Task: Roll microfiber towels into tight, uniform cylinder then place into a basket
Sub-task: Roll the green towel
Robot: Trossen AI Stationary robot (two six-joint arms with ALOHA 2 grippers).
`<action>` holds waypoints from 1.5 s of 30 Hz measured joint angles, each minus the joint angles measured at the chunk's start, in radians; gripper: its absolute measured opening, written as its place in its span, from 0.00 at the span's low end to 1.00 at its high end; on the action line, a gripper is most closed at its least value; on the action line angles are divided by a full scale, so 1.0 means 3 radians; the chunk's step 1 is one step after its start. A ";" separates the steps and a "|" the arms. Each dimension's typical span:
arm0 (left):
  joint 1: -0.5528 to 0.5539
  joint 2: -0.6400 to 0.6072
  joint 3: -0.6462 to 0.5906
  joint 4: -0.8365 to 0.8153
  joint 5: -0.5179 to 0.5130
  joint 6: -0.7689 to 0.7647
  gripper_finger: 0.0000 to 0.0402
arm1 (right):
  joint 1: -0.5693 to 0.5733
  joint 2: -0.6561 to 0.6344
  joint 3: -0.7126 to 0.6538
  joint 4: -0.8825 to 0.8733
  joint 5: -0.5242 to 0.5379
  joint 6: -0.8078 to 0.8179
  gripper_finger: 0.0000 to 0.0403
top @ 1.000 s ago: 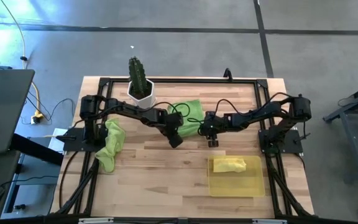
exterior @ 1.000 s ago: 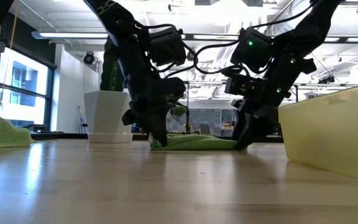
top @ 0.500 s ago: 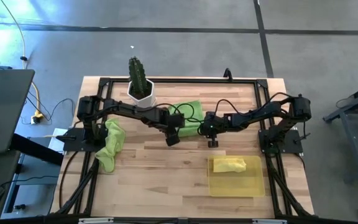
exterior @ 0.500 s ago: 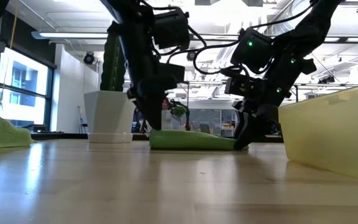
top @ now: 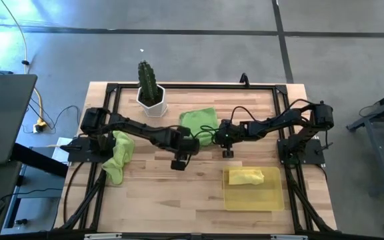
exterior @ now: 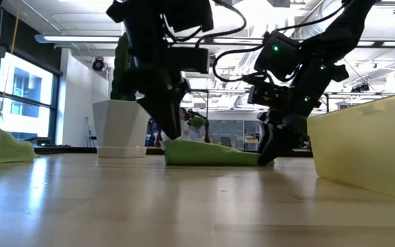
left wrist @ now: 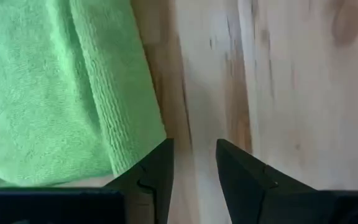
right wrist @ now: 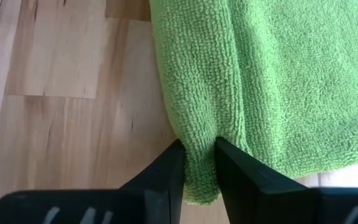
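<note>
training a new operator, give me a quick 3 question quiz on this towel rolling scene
1. True or false: the left tool is open with nothing between its fingers.
2. What does the right tool pinch? A) the yellow towel B) the edge of the middle green towel C) the cactus pot
3. Fill in: the yellow towel lies in the ____.

Key:
1. True; it is over bare wood beside the middle green towel.
2. B.
3. basket. A second green towel lies crumpled by the left arm's base.
</note>
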 joint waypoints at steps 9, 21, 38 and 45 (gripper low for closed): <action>0.0078 0.0068 -0.0050 0.0212 -0.0348 0.0109 0.37 | -0.0001 0.0001 -0.0003 0.0000 -0.0027 0.0024 0.20; 0.0285 0.0440 -0.0039 0.0291 -0.0035 0.0024 0.47 | 0.0001 0.0001 -0.0004 0.0001 -0.0036 0.0102 0.20; 0.0565 0.0434 -0.0043 0.0281 0.1021 -0.0583 0.03 | 0.0001 -0.0001 0.0004 -0.0078 -0.0098 0.0245 0.01; 0.0647 0.0375 -0.0060 0.0231 0.1587 -0.0810 0.04 | -0.0063 0.0000 0.0006 -0.0076 -0.0776 0.0607 0.01</action>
